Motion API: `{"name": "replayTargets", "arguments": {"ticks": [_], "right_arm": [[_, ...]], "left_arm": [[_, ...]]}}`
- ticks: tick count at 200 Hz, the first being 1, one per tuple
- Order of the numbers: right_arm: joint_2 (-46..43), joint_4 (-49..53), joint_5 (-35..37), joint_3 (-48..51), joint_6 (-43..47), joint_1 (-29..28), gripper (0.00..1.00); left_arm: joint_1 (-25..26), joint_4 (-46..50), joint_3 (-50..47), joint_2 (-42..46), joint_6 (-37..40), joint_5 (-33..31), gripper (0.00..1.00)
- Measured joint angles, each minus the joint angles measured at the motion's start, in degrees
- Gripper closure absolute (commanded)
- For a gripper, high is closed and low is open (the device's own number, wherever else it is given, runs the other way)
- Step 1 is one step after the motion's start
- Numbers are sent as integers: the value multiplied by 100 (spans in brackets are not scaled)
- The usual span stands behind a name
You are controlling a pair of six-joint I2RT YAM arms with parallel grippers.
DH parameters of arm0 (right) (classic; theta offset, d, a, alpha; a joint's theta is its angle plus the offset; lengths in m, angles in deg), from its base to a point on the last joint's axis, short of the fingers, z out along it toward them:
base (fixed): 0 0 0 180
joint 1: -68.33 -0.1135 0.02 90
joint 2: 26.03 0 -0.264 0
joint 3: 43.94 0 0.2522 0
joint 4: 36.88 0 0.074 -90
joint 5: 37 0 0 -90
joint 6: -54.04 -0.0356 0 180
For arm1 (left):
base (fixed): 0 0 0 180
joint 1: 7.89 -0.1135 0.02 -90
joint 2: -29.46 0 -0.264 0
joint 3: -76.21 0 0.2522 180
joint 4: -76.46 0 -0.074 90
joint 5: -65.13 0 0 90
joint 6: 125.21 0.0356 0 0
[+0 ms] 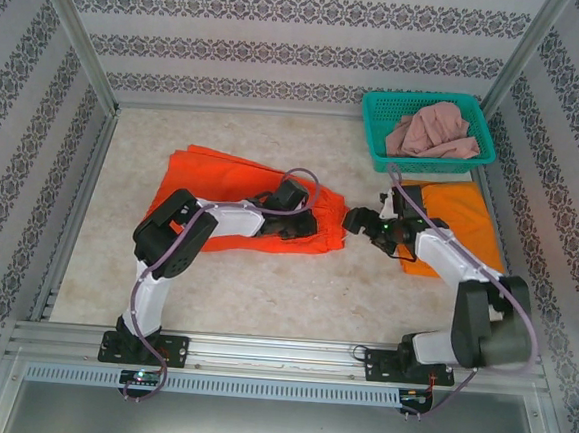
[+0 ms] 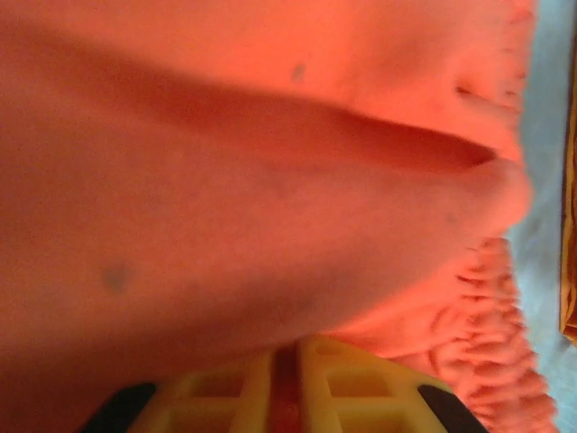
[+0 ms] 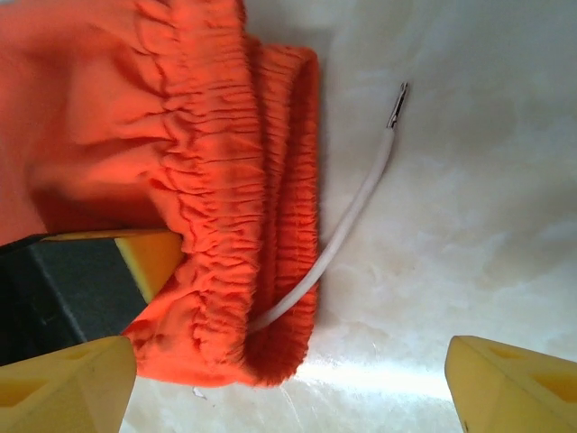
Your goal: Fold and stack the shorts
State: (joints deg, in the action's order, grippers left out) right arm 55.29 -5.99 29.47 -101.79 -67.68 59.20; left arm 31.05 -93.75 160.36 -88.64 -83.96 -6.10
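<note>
Nothing legible is showing: no writing, label, brand, number or sign is appearing on any surface.

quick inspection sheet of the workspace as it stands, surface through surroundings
surface: pale marbled table, no spills seen
job's things: red shorts laid out mid-table, white drawstring trailing from the waistband onto the table; orange shorts at right, partly under the right arm; pink shorts bunched in the basket
clutter: the teal basket at the far right corner; nothing else seen
grippers: left gripper pinched on the red shorts; right gripper open at the waistband end, holding nothing
cables: a cable looped along each arm
surroundings: patterned walls, metal frame
</note>
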Motion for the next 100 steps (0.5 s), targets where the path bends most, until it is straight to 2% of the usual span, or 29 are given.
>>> {"name": "replayTargets", "arguments": {"ticks": [23,100], "right_arm": [[476,-98,-120,-225,-125,-166,22],[1362,-590,-313,-608,-675,-240,29]], "left_arm": [[0,-413,-282,72,-107,-96,88],[0,-1145,-710,149,-295,-144,89]]}}
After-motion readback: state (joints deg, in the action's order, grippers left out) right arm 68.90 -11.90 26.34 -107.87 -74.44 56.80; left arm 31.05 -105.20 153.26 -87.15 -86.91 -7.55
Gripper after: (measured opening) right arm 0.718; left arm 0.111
